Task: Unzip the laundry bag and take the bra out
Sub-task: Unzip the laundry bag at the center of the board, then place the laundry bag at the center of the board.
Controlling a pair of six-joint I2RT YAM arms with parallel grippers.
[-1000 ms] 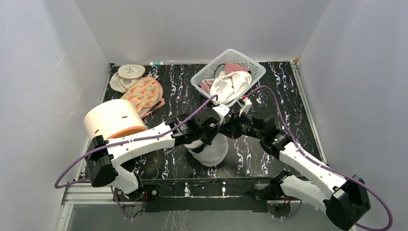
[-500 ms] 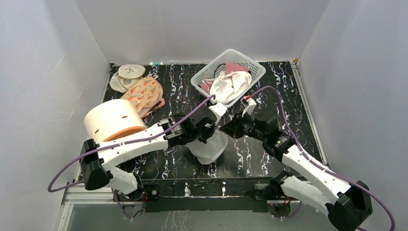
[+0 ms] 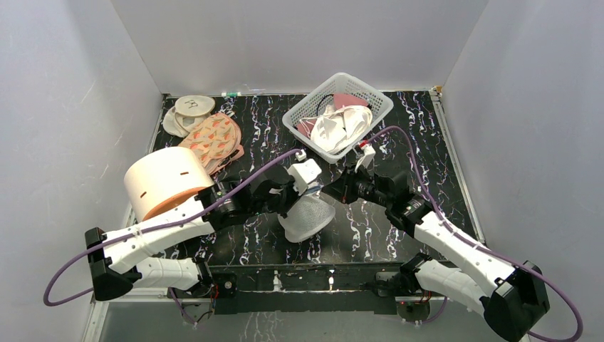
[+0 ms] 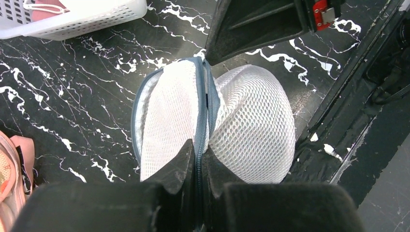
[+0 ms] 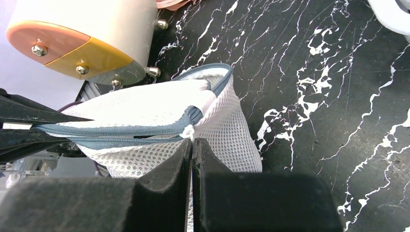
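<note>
Lab-type robot test cell, seen from above: black marble-look table [image 3: 413, 135] is boxed in by plain grey walls [image 3: 299, 43]; left arm [image 3: 164, 226] & right arm [image 3: 456, 246], w/ purple cables [image 3: 399, 132], are bolted at bottom edge.

Overhead from behind, close wrist views, shared laundry bag [image 3: 308, 217]
</note>
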